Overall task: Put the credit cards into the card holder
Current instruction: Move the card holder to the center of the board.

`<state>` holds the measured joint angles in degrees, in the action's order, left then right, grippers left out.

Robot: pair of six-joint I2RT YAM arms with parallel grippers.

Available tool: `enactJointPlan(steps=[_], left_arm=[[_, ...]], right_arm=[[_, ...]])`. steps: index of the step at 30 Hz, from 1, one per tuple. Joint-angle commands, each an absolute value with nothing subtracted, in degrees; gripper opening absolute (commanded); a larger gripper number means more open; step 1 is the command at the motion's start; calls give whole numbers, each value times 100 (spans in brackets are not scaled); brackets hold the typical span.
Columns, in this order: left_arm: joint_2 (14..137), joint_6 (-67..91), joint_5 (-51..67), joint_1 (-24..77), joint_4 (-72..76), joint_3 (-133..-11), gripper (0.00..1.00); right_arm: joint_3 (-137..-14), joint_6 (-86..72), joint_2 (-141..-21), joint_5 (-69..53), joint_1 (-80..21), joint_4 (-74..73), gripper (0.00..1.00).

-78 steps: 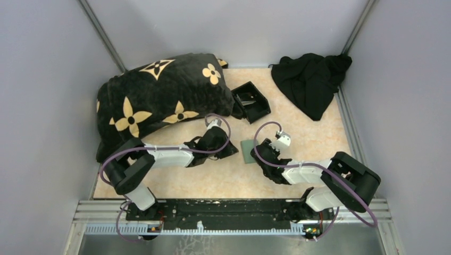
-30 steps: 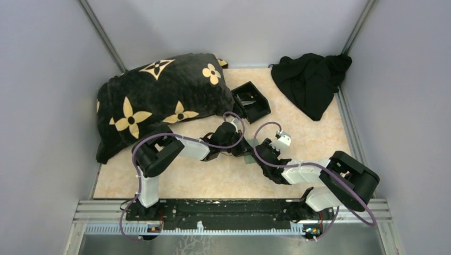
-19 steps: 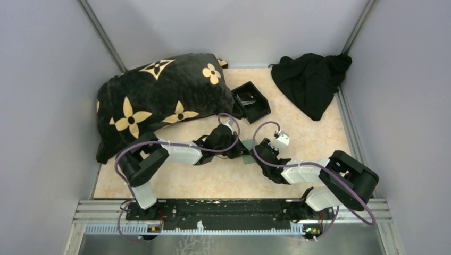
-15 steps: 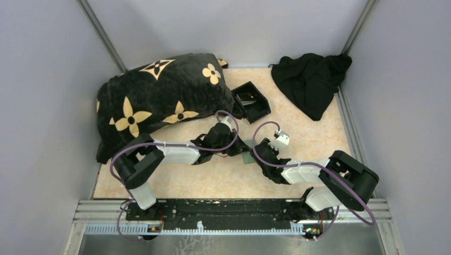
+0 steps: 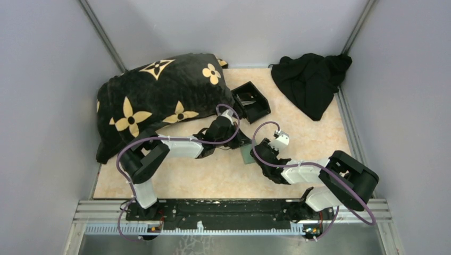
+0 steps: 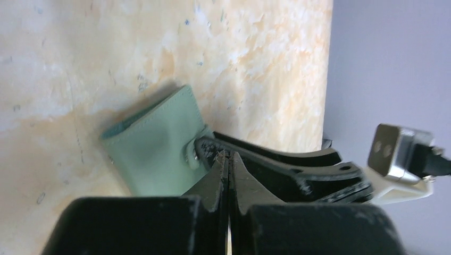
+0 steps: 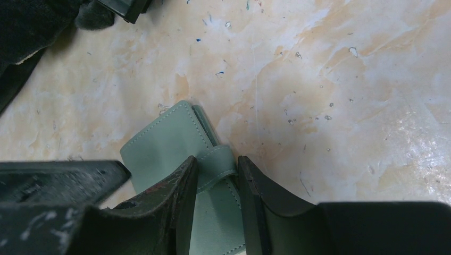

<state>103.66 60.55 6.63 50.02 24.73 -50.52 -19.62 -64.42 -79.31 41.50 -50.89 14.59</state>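
Observation:
The sage-green card holder (image 5: 246, 155) lies flat on the marble-patterned table; it also shows in the left wrist view (image 6: 154, 151) and the right wrist view (image 7: 165, 143). My right gripper (image 5: 259, 152) (image 7: 217, 163) stands over it, its jaws closed narrowly on the holder's strap tab. My left gripper (image 5: 234, 142) (image 6: 229, 155) is shut with nothing visible between its jaws, its tips just beside the holder's snap and the right gripper's finger. No credit cards show clearly; something pale lies inside the black box (image 5: 250, 100).
A black pillow with gold flowers (image 5: 154, 95) fills the back left, touching the box. A black cloth (image 5: 314, 82) lies at the back right. Grey walls close in the table on three sides.
My left gripper swung right from beside the pillow to the card holder, then moved slightly up. The right gripper and the holder have stayed put.

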Motion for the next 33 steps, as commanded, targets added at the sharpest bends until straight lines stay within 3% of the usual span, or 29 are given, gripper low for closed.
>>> enactJointPlan(steps=[1,14,22,33], left_arm=[[10377,5917,824,4931,2519,-5419,0],[10997,5999,1156,5094,2291,-5446,0],[11693,6330,633,5607,2263,-4796,0],[11080,6227,86,5643,1763,-4541,0]], right_arm=[[-1573,-6284,-8399,2812,-5220,-106,35],[-1564,-6260,-8417,2808,-5221,-74,35],[-1546,-6250,-8407,2794,-5221,-62,35],[-1525,-6246,-8286,2830,-5221,-98,35]])
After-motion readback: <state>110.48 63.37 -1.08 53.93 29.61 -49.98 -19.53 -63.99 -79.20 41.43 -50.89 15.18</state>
